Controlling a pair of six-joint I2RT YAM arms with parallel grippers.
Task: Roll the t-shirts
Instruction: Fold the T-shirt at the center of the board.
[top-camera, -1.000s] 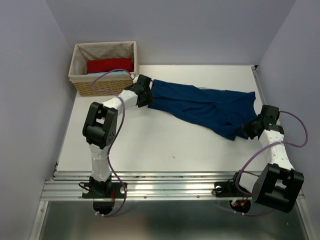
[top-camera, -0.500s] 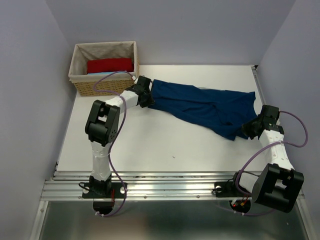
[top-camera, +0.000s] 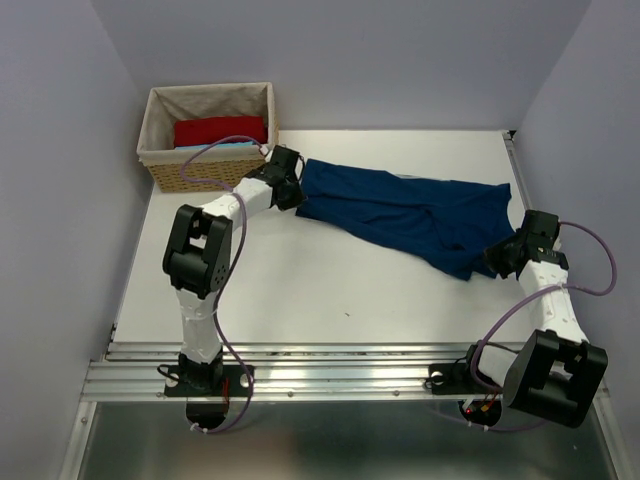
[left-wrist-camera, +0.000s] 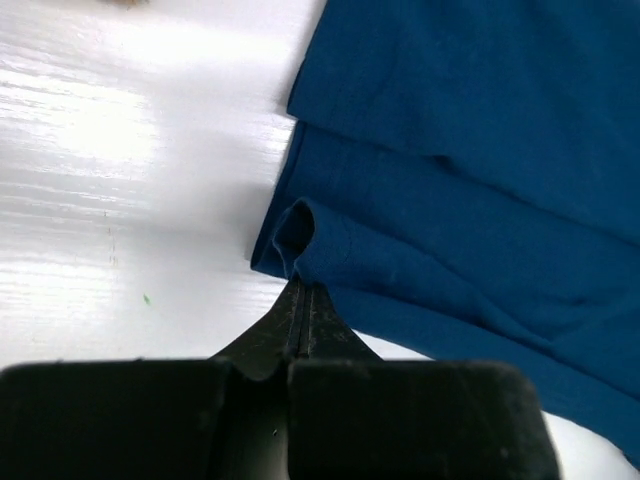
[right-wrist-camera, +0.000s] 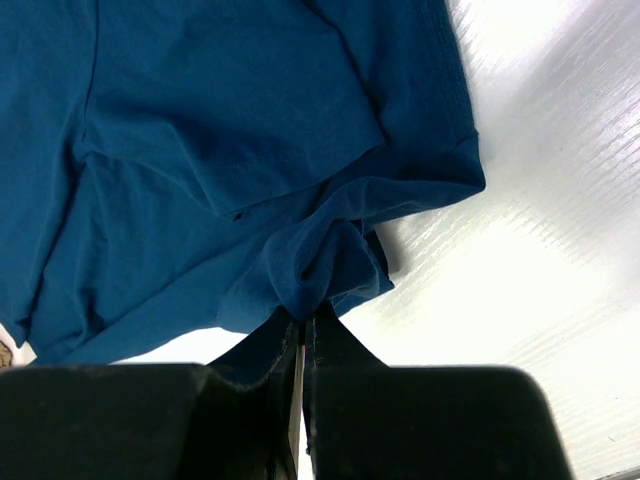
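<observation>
A navy-blue t-shirt (top-camera: 400, 210) lies stretched across the white table from the basket's side toward the right edge. My left gripper (top-camera: 296, 190) is shut on its left edge, where the cloth (left-wrist-camera: 300, 235) bunches just past the pinched tips (left-wrist-camera: 302, 290). At the shirt's lower right corner my right gripper (top-camera: 497, 255) is shut on a gathered fold of the same cloth (right-wrist-camera: 310, 270); its tips (right-wrist-camera: 305, 318) are pressed together under the fold. A red cloth piece (top-camera: 220, 131) and a light-blue one (top-camera: 222, 146) lie inside the wicker basket.
The lined wicker basket (top-camera: 160, 170) stands at the table's back left corner, close behind my left wrist. Walls close in on the left, back and right. The table's front edge meets a metal rail (top-camera: 330, 375) holding both arm bases.
My left gripper has closed on the shirt's left edge and shifted slightly up and left. The right gripper and its grip look unchanged.
</observation>
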